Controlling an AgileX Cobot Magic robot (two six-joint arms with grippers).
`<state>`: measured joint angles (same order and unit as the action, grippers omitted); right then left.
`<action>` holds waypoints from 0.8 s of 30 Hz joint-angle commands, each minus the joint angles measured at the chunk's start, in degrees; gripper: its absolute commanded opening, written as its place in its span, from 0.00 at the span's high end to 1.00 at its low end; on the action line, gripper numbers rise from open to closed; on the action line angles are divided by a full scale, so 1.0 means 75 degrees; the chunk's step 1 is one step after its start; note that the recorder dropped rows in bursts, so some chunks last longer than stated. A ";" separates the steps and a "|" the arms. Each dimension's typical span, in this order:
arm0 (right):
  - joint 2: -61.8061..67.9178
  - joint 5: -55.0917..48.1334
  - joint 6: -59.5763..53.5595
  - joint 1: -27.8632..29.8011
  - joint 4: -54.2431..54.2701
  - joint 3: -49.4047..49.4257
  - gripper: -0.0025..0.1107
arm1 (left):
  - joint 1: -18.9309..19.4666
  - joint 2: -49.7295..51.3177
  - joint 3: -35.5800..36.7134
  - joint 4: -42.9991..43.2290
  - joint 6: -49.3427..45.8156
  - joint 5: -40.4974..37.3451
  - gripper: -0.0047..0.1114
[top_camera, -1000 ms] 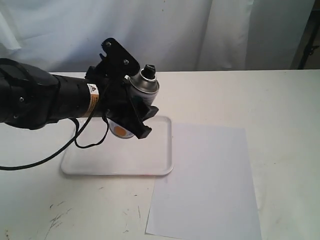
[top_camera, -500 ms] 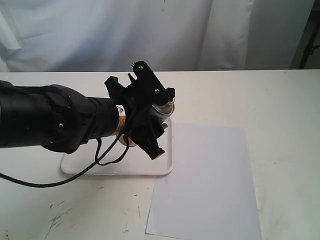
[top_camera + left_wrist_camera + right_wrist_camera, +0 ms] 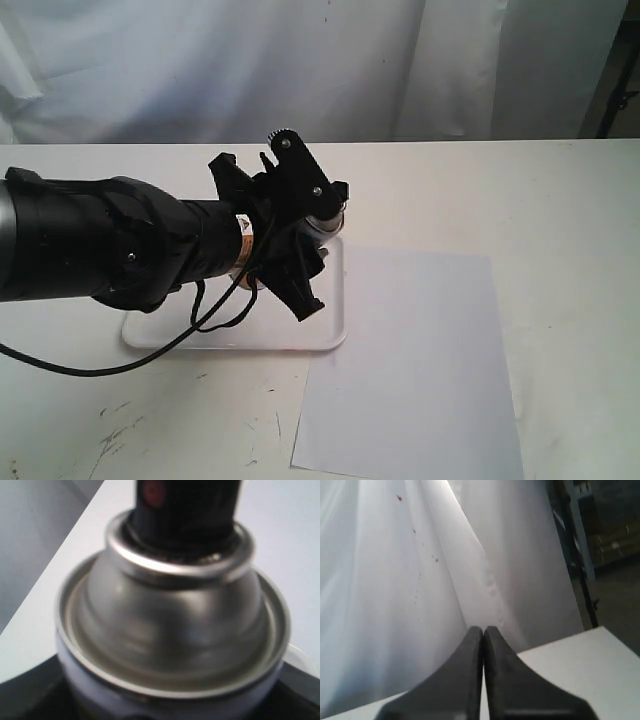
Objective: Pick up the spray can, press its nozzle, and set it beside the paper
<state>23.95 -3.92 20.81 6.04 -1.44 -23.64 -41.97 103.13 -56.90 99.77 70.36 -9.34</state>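
Exterior view: left claw point(image 3: 316, 232) clamped on spray can point(image 3: 170, 630), mid-frame, held above the tray point(image 3: 200, 335) at its right edge, just left of the paper point(image 3: 420, 370). In the last second the arm dropped a little and rolled, tipping the can toward the paper. Nozzle point(image 3: 185, 505) looks unpressed, though the wrist view is blurry. Right claw point(image 3: 483, 645) is pinched shut and empty, so the press is likely next.
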 commanded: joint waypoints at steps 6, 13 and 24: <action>0.2983 -0.0276 -0.0103 -0.0116 0.0454 -0.0572 0.98 | -0.0047 -0.0069 -0.0107 -0.0002 -0.1603 0.0511 0.96; 0.3920 0.0062 -0.0601 -0.0952 0.0454 -0.0572 0.98 | -0.0047 -0.0069 -0.0582 -0.0464 -0.1673 -0.0497 0.96; 0.3959 0.0692 -0.2009 -0.1471 0.0426 -0.0572 0.98 | -0.0047 0.0195 -0.0980 -0.0846 -0.3056 0.0174 0.96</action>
<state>53.54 0.00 8.27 -4.65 1.90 -27.58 -41.97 103.91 -63.21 93.68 50.27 -7.28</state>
